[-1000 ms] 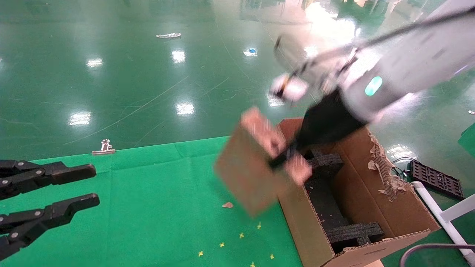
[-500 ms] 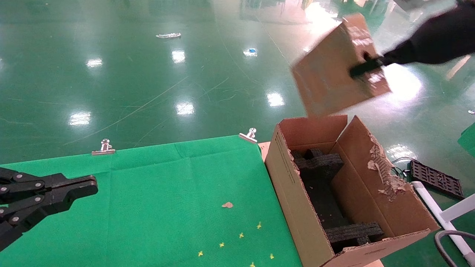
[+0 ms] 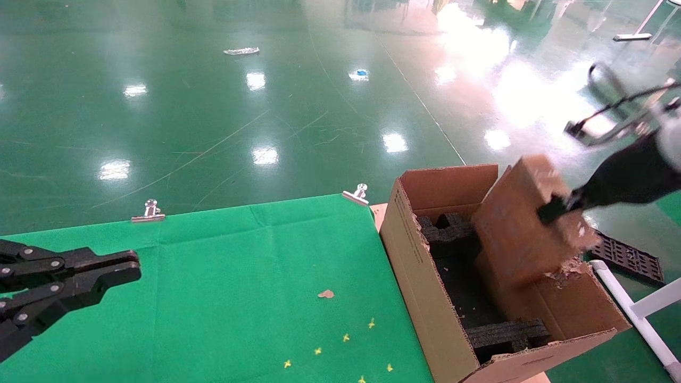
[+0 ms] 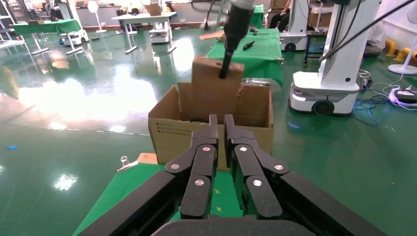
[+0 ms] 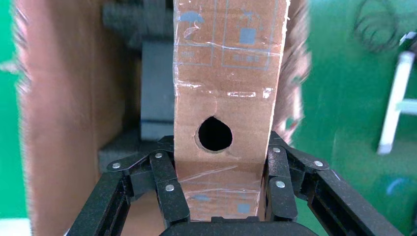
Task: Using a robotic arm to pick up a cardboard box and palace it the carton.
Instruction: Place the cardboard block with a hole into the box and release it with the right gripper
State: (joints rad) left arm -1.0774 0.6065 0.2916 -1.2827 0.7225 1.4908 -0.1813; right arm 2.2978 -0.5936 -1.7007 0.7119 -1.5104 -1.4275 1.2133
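Both grippers are matte black linkage jaws, flat bars pinned with small silver round-headed screws, as on the left gripper (image 4: 221, 129) and right gripper (image 5: 220, 169), while the white-segmented robotic arm (image 3: 671, 139) carries a looping thin black cable.

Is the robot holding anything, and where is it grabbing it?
Yes. The right gripper pinches the flat reddish-brown cardboard box across its narrow edge, beside the round hole. The left gripper holds nothing.
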